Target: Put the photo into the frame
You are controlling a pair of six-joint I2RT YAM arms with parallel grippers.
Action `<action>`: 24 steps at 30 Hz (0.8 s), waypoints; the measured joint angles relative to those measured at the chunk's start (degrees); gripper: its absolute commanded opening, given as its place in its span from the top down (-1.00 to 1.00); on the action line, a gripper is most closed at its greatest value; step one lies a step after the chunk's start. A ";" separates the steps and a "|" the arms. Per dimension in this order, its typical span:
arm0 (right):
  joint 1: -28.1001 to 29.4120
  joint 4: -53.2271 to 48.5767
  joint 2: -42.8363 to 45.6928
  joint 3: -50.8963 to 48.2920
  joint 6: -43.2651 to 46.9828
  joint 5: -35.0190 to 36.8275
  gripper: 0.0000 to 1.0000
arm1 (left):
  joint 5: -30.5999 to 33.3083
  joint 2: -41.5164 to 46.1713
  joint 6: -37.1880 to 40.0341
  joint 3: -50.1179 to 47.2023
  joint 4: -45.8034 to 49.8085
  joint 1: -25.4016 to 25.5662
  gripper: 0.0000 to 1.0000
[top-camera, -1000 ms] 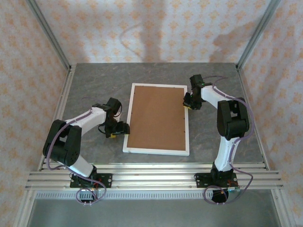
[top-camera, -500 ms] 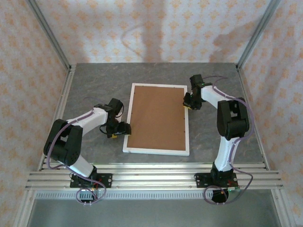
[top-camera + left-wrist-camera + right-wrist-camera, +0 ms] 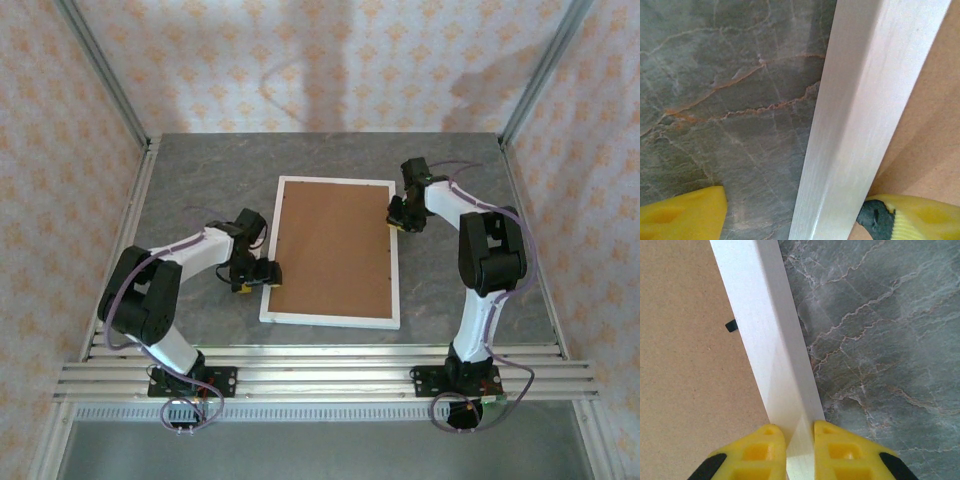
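Right claw (image 3: 800,434) pinches the frame (image 3: 771,330): thin white border, brown backing board (image 3: 690,370) inside.

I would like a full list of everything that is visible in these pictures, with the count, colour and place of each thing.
frame: one, white, lying back side up in the middle of the table
backing board: one, brown, inside the frame
tab: one clearly seen, black, on the backing board beside the frame's right rail
table: one, grey marbled, under everything
walls: cream with an orange pattern, around the table
rails: silver, along the near edge
left gripper: one, yellow fingers, open, astride the frame's left rail
right gripper: one, yellow fingers, shut on the frame's right rail
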State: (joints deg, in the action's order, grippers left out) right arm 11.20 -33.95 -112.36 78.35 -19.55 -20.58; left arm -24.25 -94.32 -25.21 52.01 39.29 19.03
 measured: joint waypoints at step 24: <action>13.42 -12.48 14.23 -3.23 6.03 8.85 -0.51 | 2.01 6.97 -8.46 12.48 -7.76 -10.60 -1.00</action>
State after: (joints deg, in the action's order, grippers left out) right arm 24.62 -46.44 -98.13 75.11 -13.52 -11.73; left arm -22.24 -87.35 -33.67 64.49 31.53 8.43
